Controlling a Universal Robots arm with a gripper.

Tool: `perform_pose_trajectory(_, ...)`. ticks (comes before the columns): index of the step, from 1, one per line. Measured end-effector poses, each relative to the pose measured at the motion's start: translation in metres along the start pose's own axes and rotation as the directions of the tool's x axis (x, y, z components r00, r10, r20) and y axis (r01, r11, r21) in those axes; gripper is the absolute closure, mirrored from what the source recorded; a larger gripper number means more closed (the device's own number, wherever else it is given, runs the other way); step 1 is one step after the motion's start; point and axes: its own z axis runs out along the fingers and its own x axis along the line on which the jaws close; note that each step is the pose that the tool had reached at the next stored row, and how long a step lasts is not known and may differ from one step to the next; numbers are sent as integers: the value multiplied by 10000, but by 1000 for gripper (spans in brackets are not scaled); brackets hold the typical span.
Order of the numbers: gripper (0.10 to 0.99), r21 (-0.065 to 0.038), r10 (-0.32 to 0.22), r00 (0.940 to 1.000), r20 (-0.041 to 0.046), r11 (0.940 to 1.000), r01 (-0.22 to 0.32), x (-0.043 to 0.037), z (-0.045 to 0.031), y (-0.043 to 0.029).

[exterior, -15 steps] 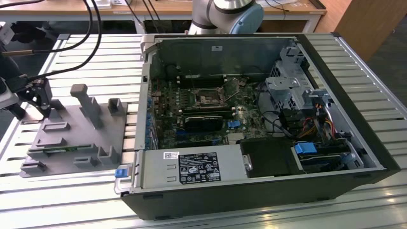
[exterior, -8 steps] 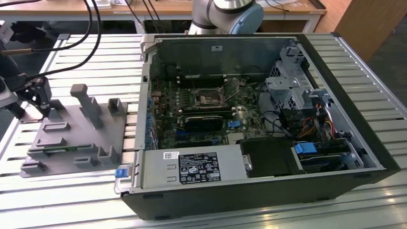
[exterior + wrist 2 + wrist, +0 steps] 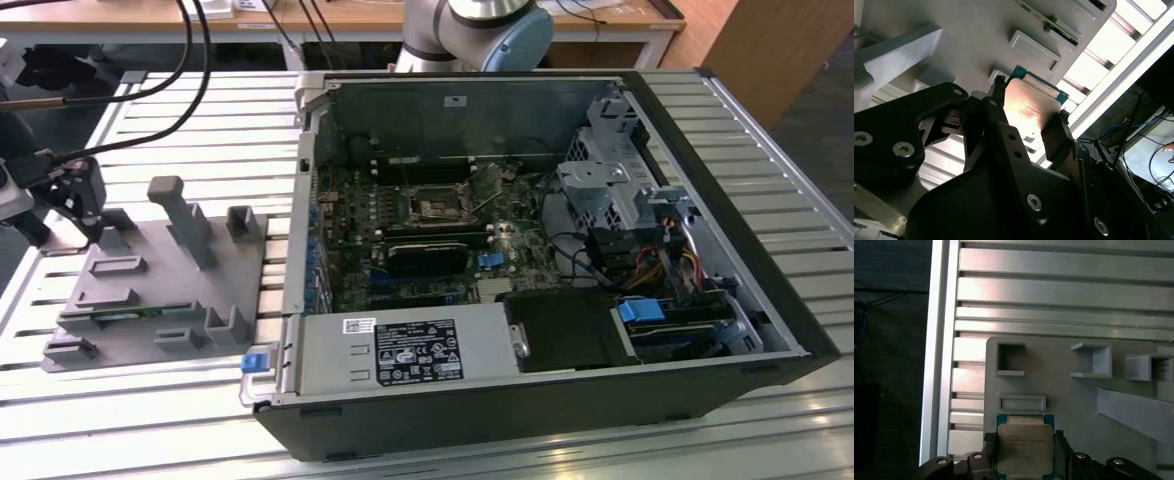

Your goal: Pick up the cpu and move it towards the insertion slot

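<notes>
Over the grey fixture plate (image 3: 1069, 395), the gripper (image 3: 1024, 441) is pinching the cpu (image 3: 1025, 450) by opposite edges; the chip is probably light, stiff and delicate.

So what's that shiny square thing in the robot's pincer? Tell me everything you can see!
That is the cpu, a flat square chip. Its top is a silver-grey metal lid with small print, set on a green board that shows as a thin rim. The black fingers of the pincer grip two opposite edges. The grey fixture plate lies right beneath it; whether they touch is unclear.
</notes>
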Motion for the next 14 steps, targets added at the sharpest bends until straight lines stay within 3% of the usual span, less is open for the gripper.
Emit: perform_pose_trajectory(14,545,0,0,10000,-1,10000,0,0,-49,2)
